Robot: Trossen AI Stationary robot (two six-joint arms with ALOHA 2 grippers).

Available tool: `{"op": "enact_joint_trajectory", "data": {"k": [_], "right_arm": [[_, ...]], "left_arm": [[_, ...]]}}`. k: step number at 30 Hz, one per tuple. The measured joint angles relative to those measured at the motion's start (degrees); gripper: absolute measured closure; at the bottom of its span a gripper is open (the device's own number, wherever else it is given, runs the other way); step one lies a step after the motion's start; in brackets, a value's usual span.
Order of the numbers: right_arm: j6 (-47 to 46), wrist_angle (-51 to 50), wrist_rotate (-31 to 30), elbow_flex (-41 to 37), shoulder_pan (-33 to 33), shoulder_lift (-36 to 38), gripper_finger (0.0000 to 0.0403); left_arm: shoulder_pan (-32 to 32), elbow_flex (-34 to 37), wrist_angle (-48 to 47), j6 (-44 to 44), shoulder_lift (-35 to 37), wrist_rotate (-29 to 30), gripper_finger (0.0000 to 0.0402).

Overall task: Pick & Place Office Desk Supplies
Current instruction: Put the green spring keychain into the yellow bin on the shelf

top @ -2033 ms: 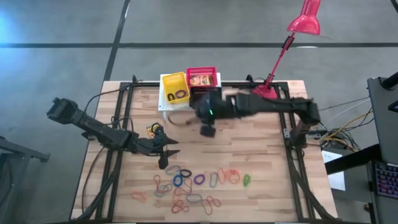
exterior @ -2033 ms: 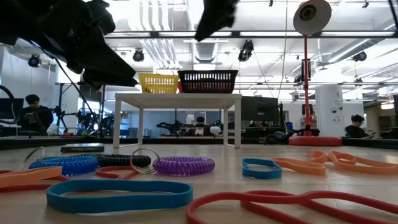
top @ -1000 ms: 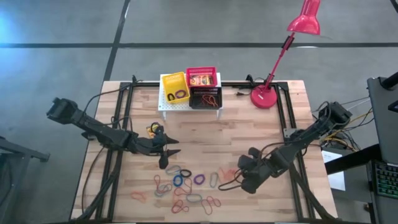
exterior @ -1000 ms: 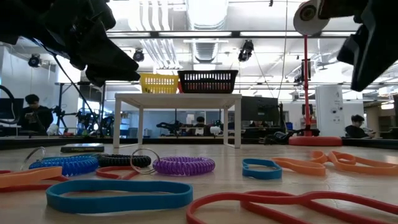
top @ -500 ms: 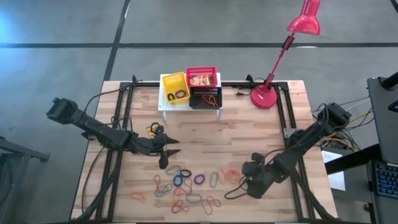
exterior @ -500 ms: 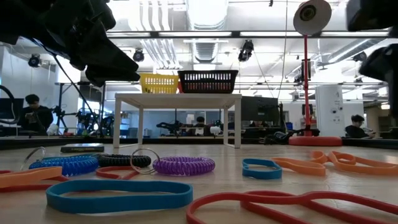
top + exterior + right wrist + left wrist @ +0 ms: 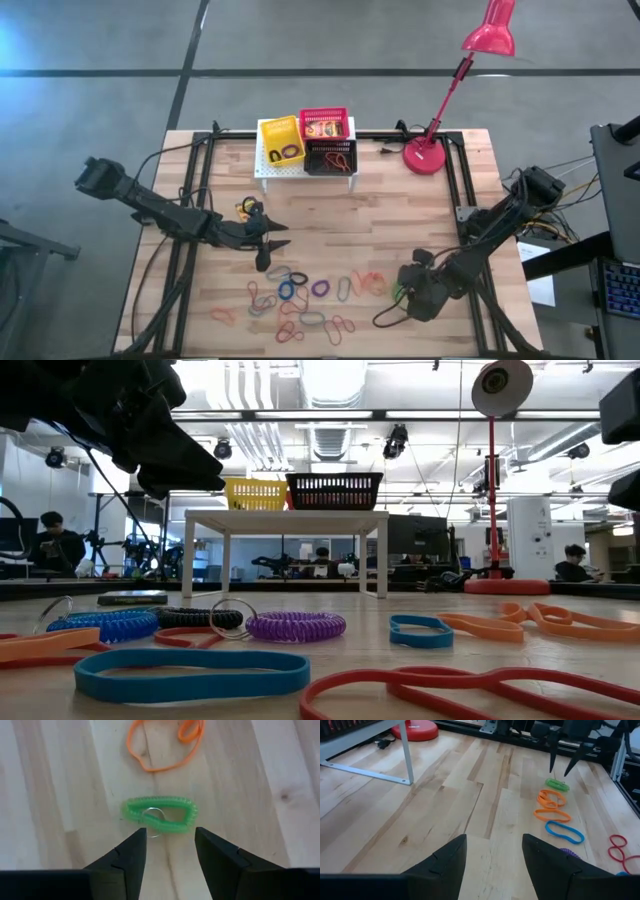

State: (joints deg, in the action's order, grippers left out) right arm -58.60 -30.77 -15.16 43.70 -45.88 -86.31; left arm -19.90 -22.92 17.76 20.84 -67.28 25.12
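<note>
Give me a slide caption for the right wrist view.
Right gripper, open, poised over a green coiled loop on the wooden table, orange loop beyond.

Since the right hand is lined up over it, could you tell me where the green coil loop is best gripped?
Probably the near long side of the green coil loop, from straight above. It lies flat on the table, and the open right hand has yet to straddle that strand near the small metal ring.
</note>
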Motion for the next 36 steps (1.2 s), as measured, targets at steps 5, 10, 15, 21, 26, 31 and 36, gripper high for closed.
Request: {"op": "enact_joint_trajectory", "data": {"k": [5, 10, 15, 21, 26, 31, 36], "right_arm": [[5.3, 0.07, -0.41, 0.0, 0.13, -1.03, 0.0252], [14.32, 0.11, 0.98, -0.02, 0.15, -1.89, 0.0251], [23.96, 0.52, 1.46, -0.02, 0.15, -1.96, 0.025], [31.62, 2.05, 0.09, -0.02, 0.32, -1.96, 0.0244], [36.36, 3.83, 0.05, -0.02, 1.5, -1.96, 0.0247], [37.33, 4.2, 1.71, -0.18, 2.62, -1.96, 0.0258], [39.77, 4.62, 4.97, -0.9, 2.66, -1.96, 0.0272]], "left_arm": [[0.0, 0.0, -0.02, 0.0, 0.0, 0.24, 0.0204], [0.02, 0.0, 0.0, 0.0, 0.02, 0.44, 0.0204], [0.0, 0.0, 0.0, 0.0, 0.02, 0.44, 0.0204], [0.02, 0.0, 0.0, 0.0, 0.02, 0.68, 0.0204], [0.17, 0.0, 0.0, 0.0, 0.02, 0.87, 0.0204], [0.17, 0.0, 0.0, 0.0, 0.02, 0.85, 0.0204], [0.17, 0.0, 0.0, 0.0, 0.0, 0.87, 0.0204]]}}
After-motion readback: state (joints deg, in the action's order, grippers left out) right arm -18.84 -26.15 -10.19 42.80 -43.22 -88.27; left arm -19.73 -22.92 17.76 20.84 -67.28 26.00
